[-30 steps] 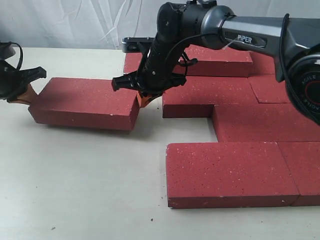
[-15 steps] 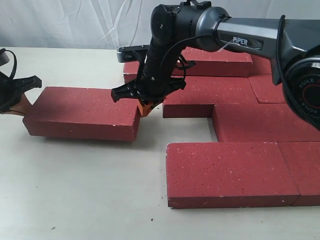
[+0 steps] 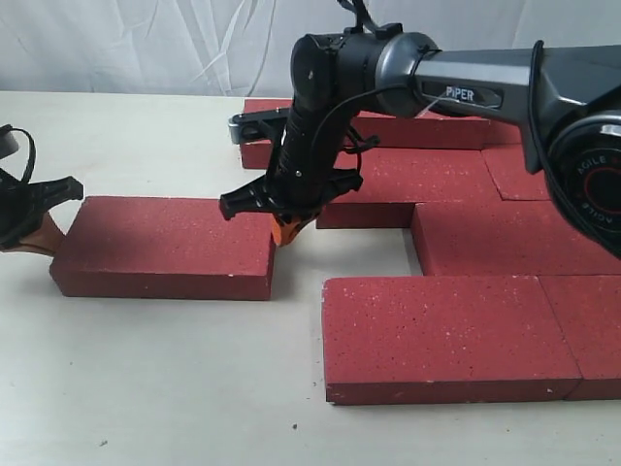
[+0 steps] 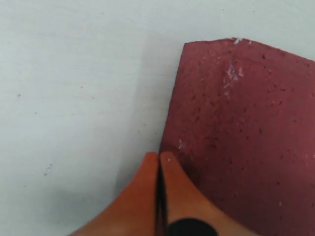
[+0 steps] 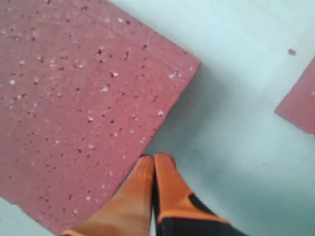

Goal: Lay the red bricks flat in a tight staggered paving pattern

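Red bricks (image 3: 441, 335): dark red, fine white speckles. Table (image 3: 146, 388): off-white, few dark specks. Right end effector (image 3: 287, 231): orange tips, black body. Left end effector (image 4: 158, 164): orange tips too. Arm (image 3: 485, 83): grey-black. Backdrop (image 3: 126, 44): white.

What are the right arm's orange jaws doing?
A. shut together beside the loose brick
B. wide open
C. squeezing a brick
A: the right gripper has its jaws pressed together, nothing between them, beside the loose dark-red speckled rectangular brick.
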{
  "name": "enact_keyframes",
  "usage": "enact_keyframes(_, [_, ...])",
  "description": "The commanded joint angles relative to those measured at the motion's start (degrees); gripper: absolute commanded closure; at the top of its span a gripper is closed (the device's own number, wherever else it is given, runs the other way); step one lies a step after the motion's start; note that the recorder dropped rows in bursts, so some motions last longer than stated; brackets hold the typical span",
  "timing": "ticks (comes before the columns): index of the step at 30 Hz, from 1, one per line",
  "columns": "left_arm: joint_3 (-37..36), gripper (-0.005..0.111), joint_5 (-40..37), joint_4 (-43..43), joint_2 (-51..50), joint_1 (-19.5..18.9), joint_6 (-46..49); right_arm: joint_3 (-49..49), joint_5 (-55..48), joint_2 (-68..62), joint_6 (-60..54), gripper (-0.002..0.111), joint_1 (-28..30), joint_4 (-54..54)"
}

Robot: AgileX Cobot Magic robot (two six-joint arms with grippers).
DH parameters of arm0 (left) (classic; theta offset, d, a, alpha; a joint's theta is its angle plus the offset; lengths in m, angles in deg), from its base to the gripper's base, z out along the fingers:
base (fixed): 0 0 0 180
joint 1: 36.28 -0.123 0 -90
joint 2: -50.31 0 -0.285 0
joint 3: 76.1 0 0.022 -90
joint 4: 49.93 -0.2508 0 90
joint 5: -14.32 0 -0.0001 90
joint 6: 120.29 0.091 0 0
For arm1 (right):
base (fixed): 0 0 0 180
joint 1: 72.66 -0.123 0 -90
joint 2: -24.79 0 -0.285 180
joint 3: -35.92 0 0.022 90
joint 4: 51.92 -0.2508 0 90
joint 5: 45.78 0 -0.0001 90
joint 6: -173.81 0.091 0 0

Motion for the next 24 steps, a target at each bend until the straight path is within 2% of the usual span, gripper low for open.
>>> enact_keyframes(1, [-0.2, 0.107, 0.67, 0.7, -1.4, 0.22, 0.44, 1.85, 2.17, 0.18, -0.34, 0.109, -0.08, 0.09])
enact_keyframes(13, [0.0, 0.107, 3.31, 1.24, -2.54, 0.22, 3.2, 2.02, 1.11, 2.77, 1.09, 0.109, 0.98, 2.92])
enact_keyframes(20, [1.08, 0.107, 2.93, 3.16, -2.54, 0.33, 6.43, 2.02, -2.22, 8.68, 1.09, 0.109, 7.47, 1.77])
enact_keyframes(24, [1.08, 0.107, 3.18, 2.83, -2.54, 2.77, 7.96, 2.54, -2.35, 12.51, 0.71, 0.109, 11.11, 1.77])
